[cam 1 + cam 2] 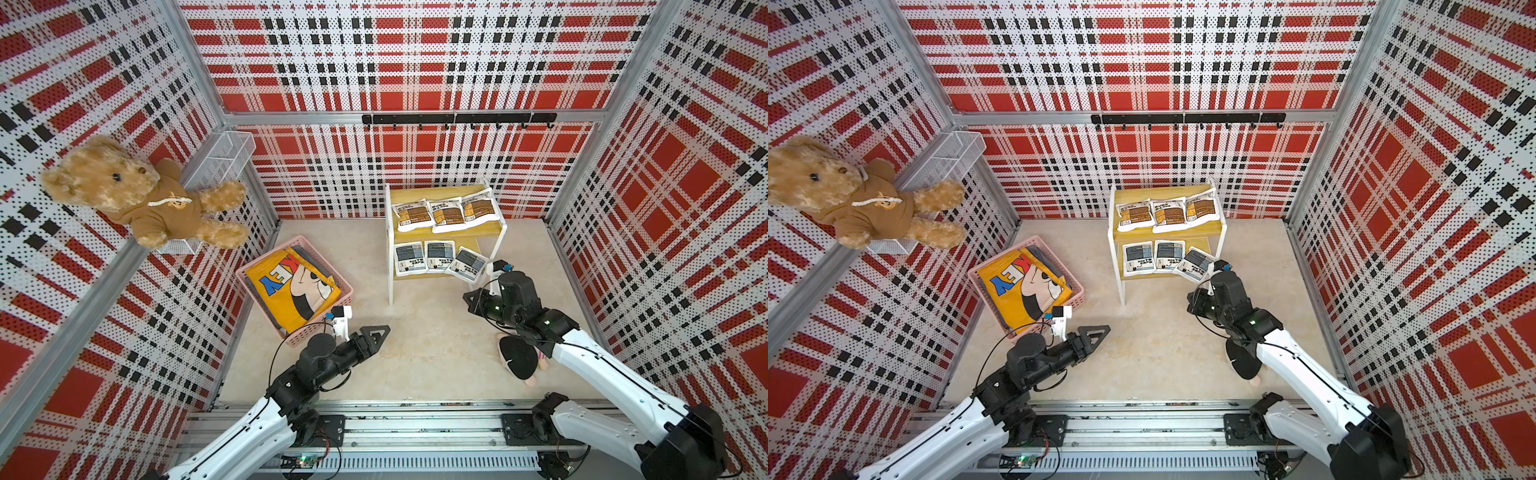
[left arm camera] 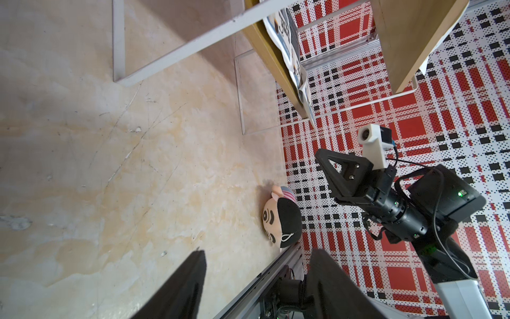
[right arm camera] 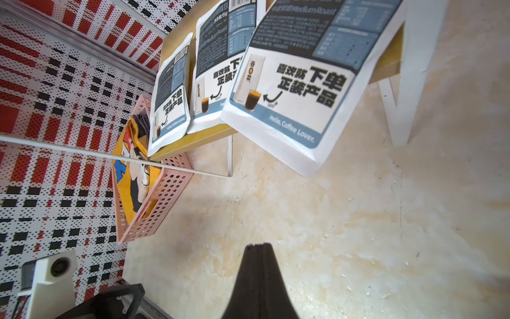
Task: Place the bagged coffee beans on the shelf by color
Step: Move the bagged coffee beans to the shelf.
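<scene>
Red-black plaid perforated walls (image 1: 415,62), mottled beige floor (image 1: 415,353)

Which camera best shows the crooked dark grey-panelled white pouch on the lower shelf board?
Right wrist view: the crooked dark grey-panelled white pouch is close, its corner overhanging the lower wooden board. Both top views show it small; left wrist, edge-on.

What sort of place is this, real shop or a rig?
Likely a staged robot test cell: plaid perforated walls, left arm and right arm on a base rail, props like the teddy and shelf.
</scene>
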Available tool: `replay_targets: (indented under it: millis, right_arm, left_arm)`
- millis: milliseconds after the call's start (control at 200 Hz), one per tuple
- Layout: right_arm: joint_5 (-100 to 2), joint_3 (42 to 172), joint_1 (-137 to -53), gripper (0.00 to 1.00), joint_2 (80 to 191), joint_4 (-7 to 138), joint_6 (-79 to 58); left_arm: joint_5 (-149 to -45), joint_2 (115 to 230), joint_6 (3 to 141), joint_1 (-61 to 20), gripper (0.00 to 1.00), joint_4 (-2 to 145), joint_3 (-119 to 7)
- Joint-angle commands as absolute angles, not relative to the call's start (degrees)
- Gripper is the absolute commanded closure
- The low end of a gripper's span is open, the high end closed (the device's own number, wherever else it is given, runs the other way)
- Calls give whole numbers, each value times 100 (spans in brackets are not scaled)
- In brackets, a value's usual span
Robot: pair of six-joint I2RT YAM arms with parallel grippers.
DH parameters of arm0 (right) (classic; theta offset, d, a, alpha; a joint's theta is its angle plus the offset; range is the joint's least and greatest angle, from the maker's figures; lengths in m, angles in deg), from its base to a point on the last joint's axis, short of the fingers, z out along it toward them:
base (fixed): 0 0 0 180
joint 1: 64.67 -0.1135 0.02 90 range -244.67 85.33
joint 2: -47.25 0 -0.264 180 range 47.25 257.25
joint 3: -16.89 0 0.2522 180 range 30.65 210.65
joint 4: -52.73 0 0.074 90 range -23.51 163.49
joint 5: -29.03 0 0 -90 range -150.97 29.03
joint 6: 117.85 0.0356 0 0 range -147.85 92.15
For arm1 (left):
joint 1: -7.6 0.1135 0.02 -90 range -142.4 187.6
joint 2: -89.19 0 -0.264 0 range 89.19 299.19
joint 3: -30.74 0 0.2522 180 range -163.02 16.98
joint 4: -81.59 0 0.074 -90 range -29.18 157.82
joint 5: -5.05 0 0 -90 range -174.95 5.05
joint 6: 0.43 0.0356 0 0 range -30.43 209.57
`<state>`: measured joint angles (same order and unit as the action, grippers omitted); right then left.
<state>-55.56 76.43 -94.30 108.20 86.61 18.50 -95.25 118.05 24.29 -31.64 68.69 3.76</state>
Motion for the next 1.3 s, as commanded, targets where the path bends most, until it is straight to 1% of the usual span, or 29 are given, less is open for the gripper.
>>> replay_targets:
  millis: [0, 351, 656, 1072, 1298]
  right_arm:
    - [-5777, 7902, -9443, 100, 11016, 8564, 1624]
    - [-6033, 8230, -9235, 100, 11651, 8458, 1507]
    - [-6208, 8261, -8974, 100, 11858, 8460, 1473]
    - [-6818, 8304, -8934, 100, 11792, 8376, 1492]
    - [-6868, 8065, -8993, 100, 11519, 8320, 1719]
  left_arm:
    - [-9474, 11674, 2471, -3127, 33, 6789, 334]
    - [-9451, 11631, 2454, -3116, 33, 6721, 341]
    - [-9444, 11538, 2462, -3074, 33, 6568, 370]
    - [-9453, 11512, 2398, -3063, 33, 6536, 406]
    - [-9445, 11413, 2373, -3063, 33, 6536, 430]
